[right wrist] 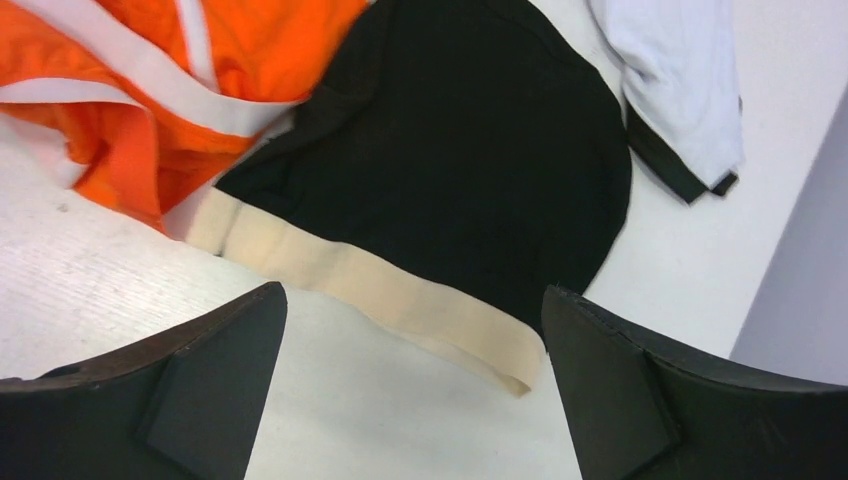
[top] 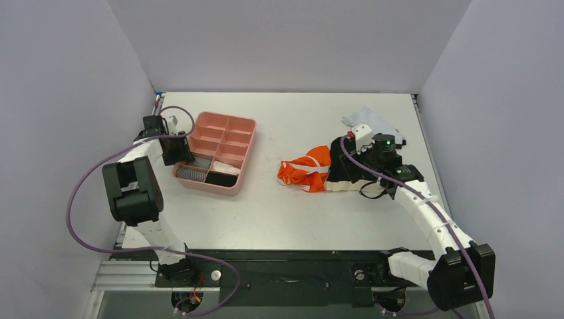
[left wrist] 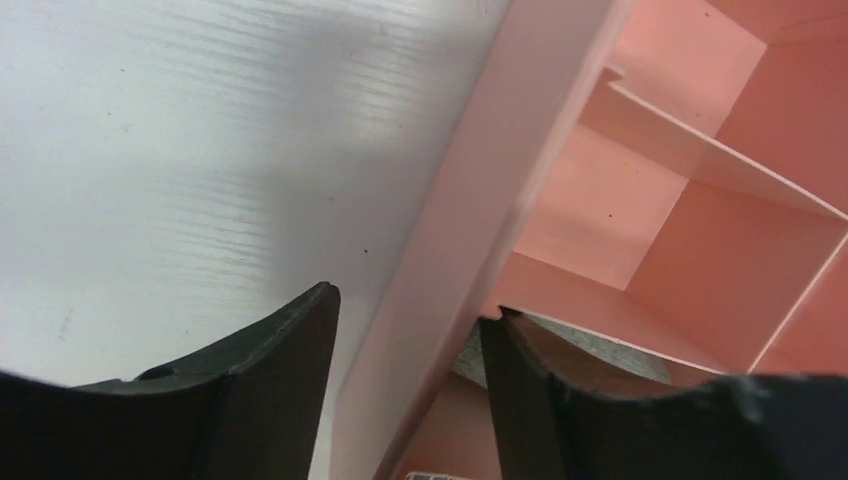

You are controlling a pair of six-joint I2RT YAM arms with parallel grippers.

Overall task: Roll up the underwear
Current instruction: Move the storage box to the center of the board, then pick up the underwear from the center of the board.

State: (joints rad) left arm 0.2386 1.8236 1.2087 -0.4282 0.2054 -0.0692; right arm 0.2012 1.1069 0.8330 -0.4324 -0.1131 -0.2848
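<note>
Hovering wide open well above the black underwear (right wrist: 450, 150), the right pincer (right wrist: 412, 292), the nearer one, faces its beige waistband (right wrist: 370, 295), which runs crosswise between the fingers. The orange pair (right wrist: 270, 50) touches the black underwear's left edge on the counter (right wrist: 330, 420).

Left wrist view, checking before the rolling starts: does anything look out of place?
No. The left end effector stands astride the side wall of the pink plastic divided tray, one finger outside, one inside a compartment. The orange striped underwear lies well away from it.
</note>
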